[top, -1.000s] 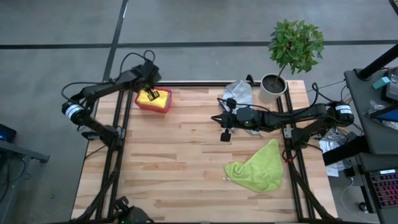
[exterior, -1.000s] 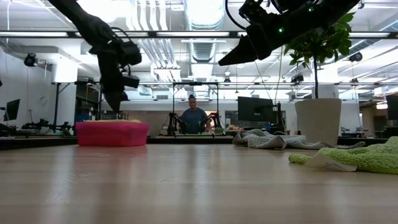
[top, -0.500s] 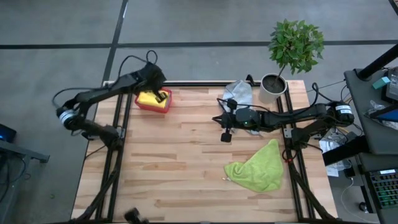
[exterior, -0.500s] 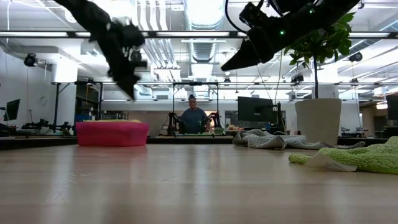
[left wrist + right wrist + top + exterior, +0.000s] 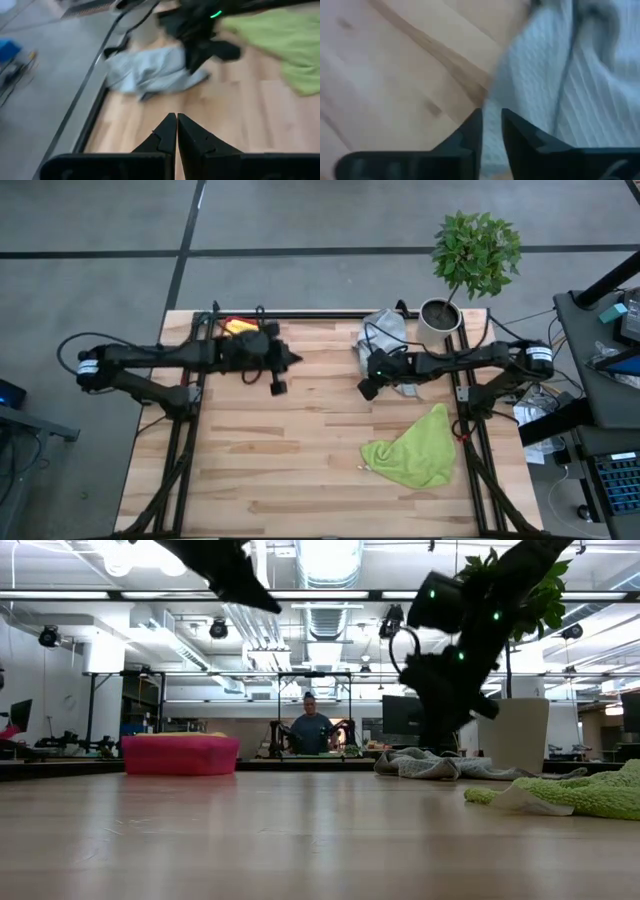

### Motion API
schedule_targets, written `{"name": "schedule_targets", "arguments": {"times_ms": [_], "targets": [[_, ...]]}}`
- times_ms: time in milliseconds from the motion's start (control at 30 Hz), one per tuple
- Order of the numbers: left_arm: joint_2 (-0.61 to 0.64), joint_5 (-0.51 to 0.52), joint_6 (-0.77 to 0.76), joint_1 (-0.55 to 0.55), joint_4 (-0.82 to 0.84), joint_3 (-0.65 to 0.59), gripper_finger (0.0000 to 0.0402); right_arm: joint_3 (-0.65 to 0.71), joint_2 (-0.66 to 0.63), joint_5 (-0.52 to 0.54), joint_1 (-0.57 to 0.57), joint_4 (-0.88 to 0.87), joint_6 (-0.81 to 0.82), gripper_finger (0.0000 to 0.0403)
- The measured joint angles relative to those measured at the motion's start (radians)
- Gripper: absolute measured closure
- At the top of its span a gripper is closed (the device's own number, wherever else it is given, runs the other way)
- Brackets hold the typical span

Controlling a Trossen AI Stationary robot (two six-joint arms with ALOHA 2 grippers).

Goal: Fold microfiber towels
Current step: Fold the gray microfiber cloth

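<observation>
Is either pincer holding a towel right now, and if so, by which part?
Neither. The left pincer is shut on nothing above bare table. The right pincer is slightly parted at the edge of the light blue towel, not yet gripping.

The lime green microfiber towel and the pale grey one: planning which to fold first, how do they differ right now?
The lime green microfiber towel lies untouched near the table's right front; the pale grey microfiber towel is bunched at the back edge beside the plant pot, with the right gripper slightly open over its edge. Both are crumpled and unfolded.
</observation>
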State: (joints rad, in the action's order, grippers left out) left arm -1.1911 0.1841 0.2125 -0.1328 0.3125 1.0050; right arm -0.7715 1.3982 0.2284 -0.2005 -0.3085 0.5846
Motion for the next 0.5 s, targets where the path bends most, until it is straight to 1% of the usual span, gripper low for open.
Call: {"name": "schedule_targets", "arguments": {"times_ms": [67, 167, 300, 400, 500], "targets": [[-0.018, 0.0, 0.002, 0.047, -0.028, 0.0, 0.0402, 0.0, 0.02, -0.025, -0.013, -0.026, 0.022, 0.0313], [-0.045, 0.001, 0.003, 0.1, -0.075, 0.0, 0.0402, 0.0, 0.052, -0.066, -0.026, -0.018, 0.019, 0.0277], [-0.084, 0.005, -0.013, 0.145, -0.127, 0.0, 0.0402, 0.0, 0.104, -0.081, -0.032, -0.014, 0.017, 0.0242], [-0.121, 0.006, -0.051, 0.175, -0.171, -0.001, 0.0402, -0.003, 0.146, -0.082, -0.032, -0.01, -0.004, 0.023], [-0.161, 0.006, -0.08, 0.208, -0.209, -0.001, 0.0402, -0.005, 0.172, -0.079, -0.031, -0.008, -0.014, 0.024]]}}
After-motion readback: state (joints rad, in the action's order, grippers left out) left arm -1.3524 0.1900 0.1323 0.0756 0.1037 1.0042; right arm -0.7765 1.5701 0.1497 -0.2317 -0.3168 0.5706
